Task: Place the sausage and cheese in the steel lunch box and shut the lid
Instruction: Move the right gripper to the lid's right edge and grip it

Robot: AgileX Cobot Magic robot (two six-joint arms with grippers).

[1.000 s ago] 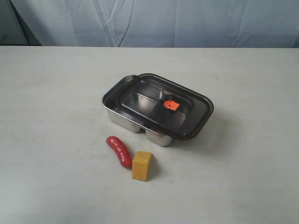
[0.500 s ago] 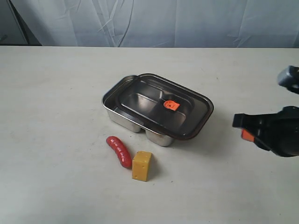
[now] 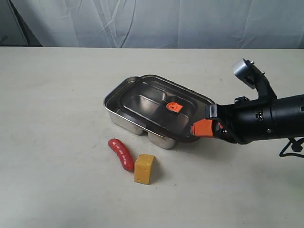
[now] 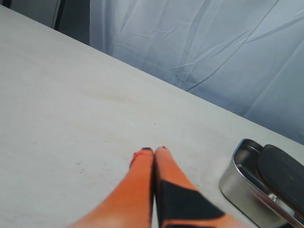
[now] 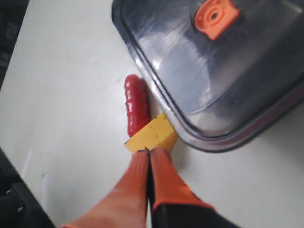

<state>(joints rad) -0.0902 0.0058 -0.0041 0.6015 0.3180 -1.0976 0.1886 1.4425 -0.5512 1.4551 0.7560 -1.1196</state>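
Observation:
The steel lunch box [image 3: 118, 107] sits mid-table with the dark lid [image 3: 185, 123] resting askew on top, shifted right, its orange valve tab [image 3: 174, 107] at centre. In front lie the red sausage [image 3: 121, 154] and, touching its right end, the yellow cheese [image 3: 144, 168]. My right gripper [image 3: 201, 128] is shut and empty, its orange tip close to the lid's right front corner. The right wrist view shows the lid [image 5: 213, 71], the sausage [image 5: 136, 109] and the cheese [image 5: 152, 135] past the shut fingertips [image 5: 150, 152]. My left gripper [image 4: 154, 151] is shut over bare table, the lunch box [image 4: 244, 183] off to one side.
The white table [image 3: 57, 95] runs wide around the box. A pale blue curtain [image 3: 166, 21] hangs behind its far edge. The right arm's black body [image 3: 270, 121] and a cable [image 3: 290, 147] lie over the table's right side.
The right arm has come in from the right edge and moved left, its shut tip now close to the lid's corner. The box, lid, sausage and cheese have not moved.

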